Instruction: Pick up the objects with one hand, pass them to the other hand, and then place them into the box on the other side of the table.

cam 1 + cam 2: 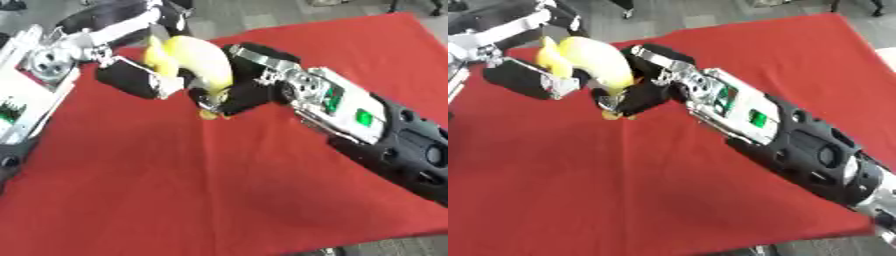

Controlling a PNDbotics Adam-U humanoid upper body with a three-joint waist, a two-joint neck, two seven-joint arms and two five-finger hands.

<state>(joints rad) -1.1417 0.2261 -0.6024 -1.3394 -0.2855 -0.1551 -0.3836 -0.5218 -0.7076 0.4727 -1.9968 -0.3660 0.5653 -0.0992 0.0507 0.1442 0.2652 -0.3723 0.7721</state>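
Red surface (pixel 219 200); upper left, both left hand (pixel 140 80) and right hand (pixel 241 90) fingers curl around banana (pixel 197 57).

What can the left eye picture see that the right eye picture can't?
Only the left eye view shows the left arm's white panel with green lights at the picture's left edge. Only the right eye view shows the right arm's silver elbow joint and a pale thing off the cloth's right edge. Both show the yellow banana held between the left robot hand and right robot hand over the red cloth.
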